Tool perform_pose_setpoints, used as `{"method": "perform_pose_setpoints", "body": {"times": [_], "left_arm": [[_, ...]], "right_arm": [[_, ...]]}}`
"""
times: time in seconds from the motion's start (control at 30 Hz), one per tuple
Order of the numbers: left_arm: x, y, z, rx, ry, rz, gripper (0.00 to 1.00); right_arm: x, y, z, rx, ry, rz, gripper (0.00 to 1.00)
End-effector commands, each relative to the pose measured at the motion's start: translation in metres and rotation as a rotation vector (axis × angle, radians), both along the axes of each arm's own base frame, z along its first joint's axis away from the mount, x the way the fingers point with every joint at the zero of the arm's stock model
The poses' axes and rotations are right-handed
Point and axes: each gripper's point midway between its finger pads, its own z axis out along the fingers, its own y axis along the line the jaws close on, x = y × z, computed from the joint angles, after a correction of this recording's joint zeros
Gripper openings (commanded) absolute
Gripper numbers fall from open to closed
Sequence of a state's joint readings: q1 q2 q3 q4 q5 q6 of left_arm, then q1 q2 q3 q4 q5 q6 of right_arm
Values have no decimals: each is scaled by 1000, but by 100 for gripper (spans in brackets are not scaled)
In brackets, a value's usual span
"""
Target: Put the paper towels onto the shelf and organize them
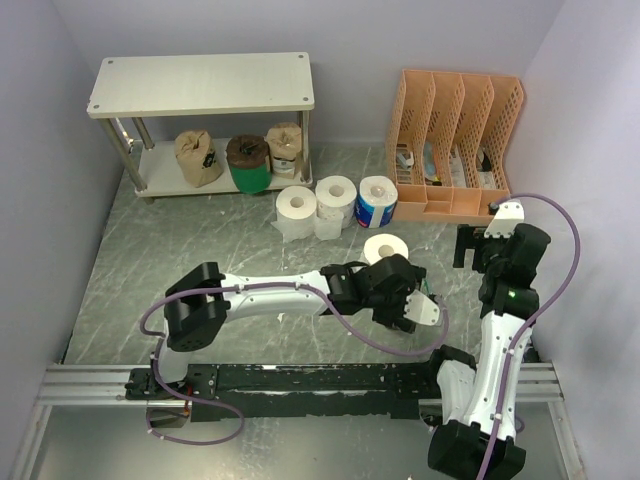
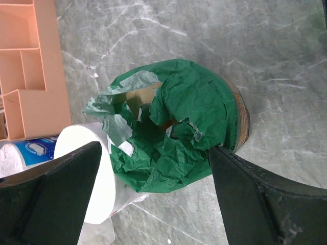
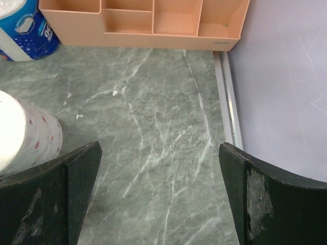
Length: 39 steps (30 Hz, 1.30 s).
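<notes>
Left fingers [image 2: 56,194], spread wide and holding nothing, straddle the green-wrapped roll [image 2: 179,132] on the surface [image 2: 286,61]; best to close on its firm sides, clear of the white roll [image 2: 87,168] beside one finger.

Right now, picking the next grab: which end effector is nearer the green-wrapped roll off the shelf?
Left. The left end effector is open right above the green-wrapped roll, fingers either side; the right end effector is over bare table by the wall.
</notes>
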State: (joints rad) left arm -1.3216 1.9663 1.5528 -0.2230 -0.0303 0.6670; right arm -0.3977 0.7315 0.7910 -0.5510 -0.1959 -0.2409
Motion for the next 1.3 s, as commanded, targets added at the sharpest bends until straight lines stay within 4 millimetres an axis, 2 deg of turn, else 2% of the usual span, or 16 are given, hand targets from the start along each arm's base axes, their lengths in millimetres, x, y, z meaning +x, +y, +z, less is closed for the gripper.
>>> {"method": "perform_pose_setpoints", "body": {"times": [0.0, 0.27, 0.53, 0.77, 1.03, 1.17, 1.27], "left_arm": [[-15, 6, -22, 111, 45, -73, 98], [-19, 14, 15, 118, 38, -100, 98], [-22, 19, 26, 138, 37, -124, 98], [-24, 17, 5, 166, 59, -128, 98], [-29, 5, -17, 171, 94, -157, 100], [-24, 0, -31, 181, 93, -130, 95], [-20, -2, -35, 168, 76, -110, 91]], "right_arm": [[2, 2, 11, -9, -28, 17, 100], [5, 4, 5, 4, -6, 39, 100], [6, 6, 1, 12, 6, 53, 100], [6, 7, 0, 13, 10, 59, 100], [6, 7, 1, 12, 5, 60, 100], [6, 7, 2, 11, 5, 57, 100], [6, 7, 2, 12, 5, 59, 100]]}}
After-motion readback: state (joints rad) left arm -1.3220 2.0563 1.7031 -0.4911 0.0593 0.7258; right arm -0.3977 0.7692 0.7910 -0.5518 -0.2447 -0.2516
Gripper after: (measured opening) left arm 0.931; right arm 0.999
